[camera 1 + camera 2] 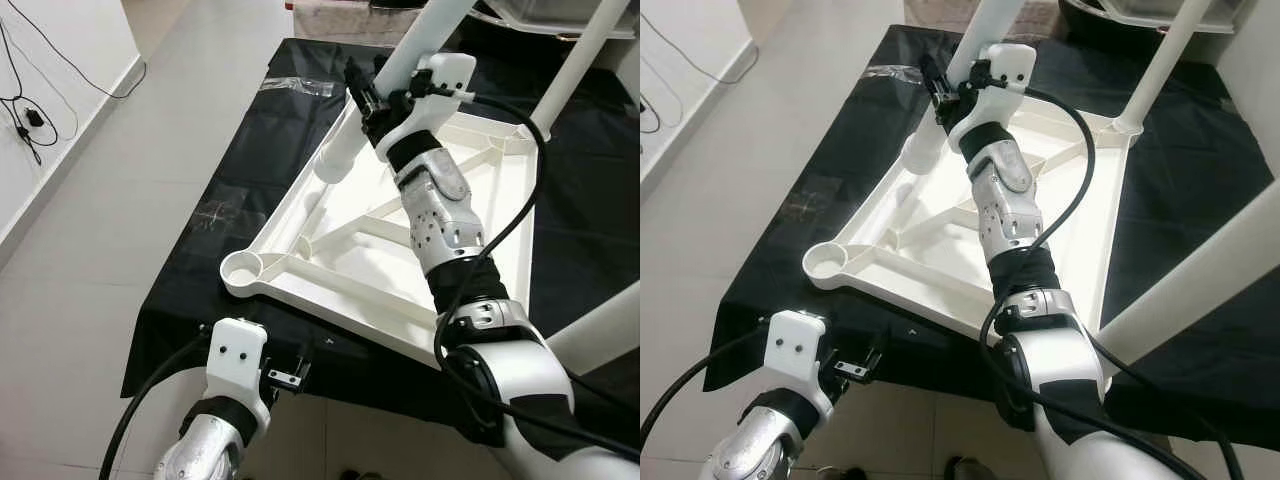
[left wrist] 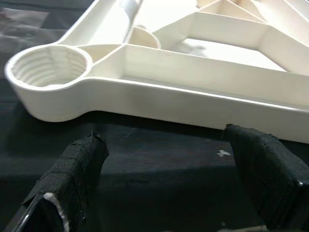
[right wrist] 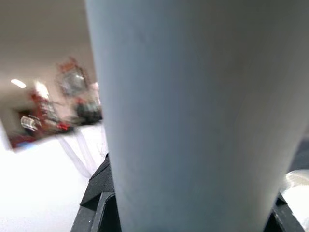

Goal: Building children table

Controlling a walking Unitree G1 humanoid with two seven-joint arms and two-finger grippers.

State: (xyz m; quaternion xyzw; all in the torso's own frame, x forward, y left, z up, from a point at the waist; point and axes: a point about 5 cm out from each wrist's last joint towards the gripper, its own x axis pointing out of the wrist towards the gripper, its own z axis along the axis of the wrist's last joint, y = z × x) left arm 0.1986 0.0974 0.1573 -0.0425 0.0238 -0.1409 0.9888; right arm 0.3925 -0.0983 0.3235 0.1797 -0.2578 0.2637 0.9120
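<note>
You lose the leg [image 1: 420, 50] top past the frame edge, right pincer [image 1: 368, 100] fingertips behind it, far worktop [image 1: 250, 130] corner cut off, background blurred in the right wrist view.

i see pale floor tiles [image 1: 120, 200], a white wall [image 1: 60, 60] with black cables [image 1: 25, 105], and a black cloth [image 1: 230, 200] spread out.

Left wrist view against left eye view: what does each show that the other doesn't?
The left wrist view alone shows the screw threads inside the empty corner socket and the left gripper's open fingers. The left eye view alone shows the right gripper shut on a white leg over the tabletop's left side, and another leg standing. Both show the upturned tabletop on the black cloth.
</note>
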